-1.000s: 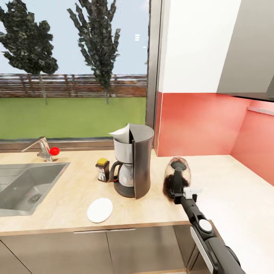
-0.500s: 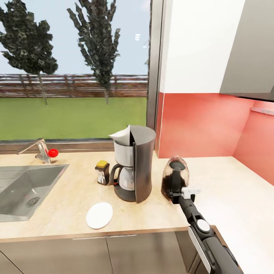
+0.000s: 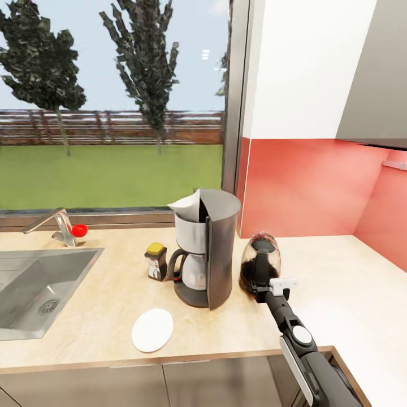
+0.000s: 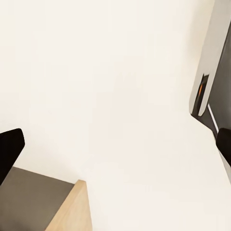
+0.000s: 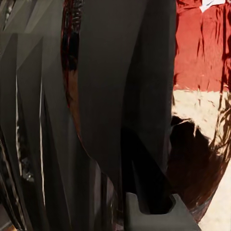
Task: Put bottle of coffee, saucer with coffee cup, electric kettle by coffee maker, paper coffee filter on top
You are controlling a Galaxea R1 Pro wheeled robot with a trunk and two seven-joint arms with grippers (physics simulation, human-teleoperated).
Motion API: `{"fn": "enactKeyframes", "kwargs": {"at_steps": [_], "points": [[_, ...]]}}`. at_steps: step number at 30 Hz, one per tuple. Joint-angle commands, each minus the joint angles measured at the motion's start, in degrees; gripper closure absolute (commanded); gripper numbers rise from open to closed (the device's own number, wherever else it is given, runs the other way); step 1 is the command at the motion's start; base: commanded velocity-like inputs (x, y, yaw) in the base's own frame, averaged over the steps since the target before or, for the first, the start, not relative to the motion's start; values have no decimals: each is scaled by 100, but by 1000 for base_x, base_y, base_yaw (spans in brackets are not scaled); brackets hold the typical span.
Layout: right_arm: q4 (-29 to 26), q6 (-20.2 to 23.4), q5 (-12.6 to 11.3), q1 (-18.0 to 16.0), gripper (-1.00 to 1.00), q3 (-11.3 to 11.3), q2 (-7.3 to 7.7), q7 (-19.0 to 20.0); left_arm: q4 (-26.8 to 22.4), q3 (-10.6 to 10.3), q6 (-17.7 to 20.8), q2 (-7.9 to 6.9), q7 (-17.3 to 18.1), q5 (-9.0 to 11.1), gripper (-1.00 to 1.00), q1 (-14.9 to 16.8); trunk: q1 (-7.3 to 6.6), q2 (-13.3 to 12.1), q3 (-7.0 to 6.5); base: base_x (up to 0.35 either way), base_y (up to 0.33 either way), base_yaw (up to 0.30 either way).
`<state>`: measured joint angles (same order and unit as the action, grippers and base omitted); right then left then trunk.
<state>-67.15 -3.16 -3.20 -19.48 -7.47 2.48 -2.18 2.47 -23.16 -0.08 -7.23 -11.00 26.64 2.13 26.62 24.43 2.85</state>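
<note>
Coffee maker (image 3: 204, 249) upright mid-countertop (image 3: 102, 316), white paper filter (image 3: 187, 204) on top. Coffee bottle (image 3: 155, 262) just left of it. Saucer (image 3: 152, 330) flat, nearer, front-left. Smoky electric kettle (image 3: 261, 267) upright just right of the maker, black handle facing near.

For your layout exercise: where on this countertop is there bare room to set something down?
Bare countertop lies right of the electric kettle, toward the red wall, and between the sink and saucer. Crowded: coffee bottle, coffee maker and kettle stand close together.
</note>
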Motion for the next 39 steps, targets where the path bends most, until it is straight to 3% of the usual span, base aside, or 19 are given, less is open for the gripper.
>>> {"fn": "enactKeyframes", "kwargs": {"at_steps": [1, 5, 6, 23, 39], "points": [[141, -18, -41, -4, 100, -17, 7, -26, 8, -49, -1, 2, -7, 44, -100, 7, 4, 9, 13, 0, 0, 0], [141, -10, -40, -4, 100, -17, 7, -28, 6, -49, -1, 2, -7, 44, -100, 7, 4, 9, 13, 0, 0, 0], [139, -10, -40, -4, -100, -17, 7, -28, 7, -49, -1, 2, -6, 45, -100, 7, 4, 9, 13, 0, 0, 0], [97, -9, -40, -4, -100, -17, 7, -29, 7, -40, -1, 1, -7, 80, -100, 7, 4, 9, 13, -13, 0, 0], [109, -26, -49, -4, -100, -22, 16, -19, -15, -62, -2, 2, -8, 50, -100, 16, 4, 9, 13, -317, 0, 0]]}}
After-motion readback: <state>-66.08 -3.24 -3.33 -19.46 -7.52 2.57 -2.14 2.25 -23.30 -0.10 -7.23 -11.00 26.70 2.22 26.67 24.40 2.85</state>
